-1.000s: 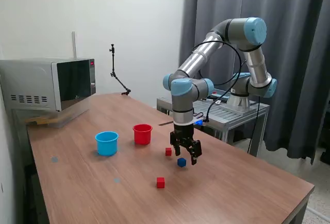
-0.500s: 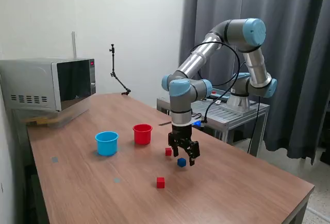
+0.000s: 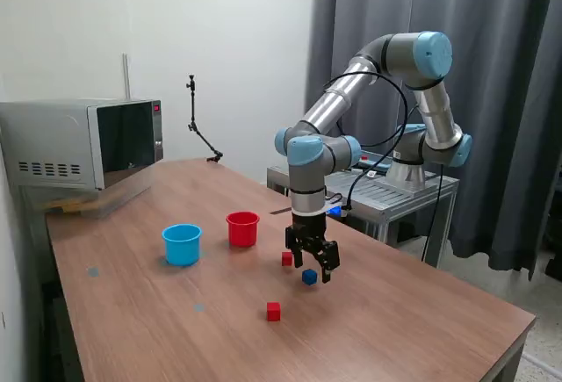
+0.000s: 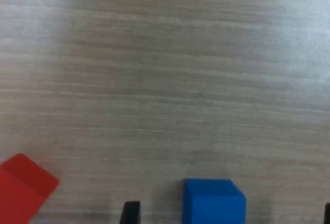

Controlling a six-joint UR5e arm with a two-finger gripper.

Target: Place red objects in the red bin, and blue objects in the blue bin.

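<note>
**Pincer spread over a blue cube**

The pincer (image 3: 313, 264) hangs with its fingers parted just above the table (image 3: 421, 320), holding nothing. From the exterior view's left: the blue cup (image 3: 182, 244), then the red cup (image 3: 242, 228) at its 3 o'clock. One red cube (image 3: 273, 312) lies alone at the pincer's 7 o'clock. Another red cube (image 3: 286, 259) sits beside the blue cube (image 3: 309, 277), which lies under the fingers.

Exterior view oversees the table (image 3: 395, 312); wrist view looks closely down onto it.
</note>
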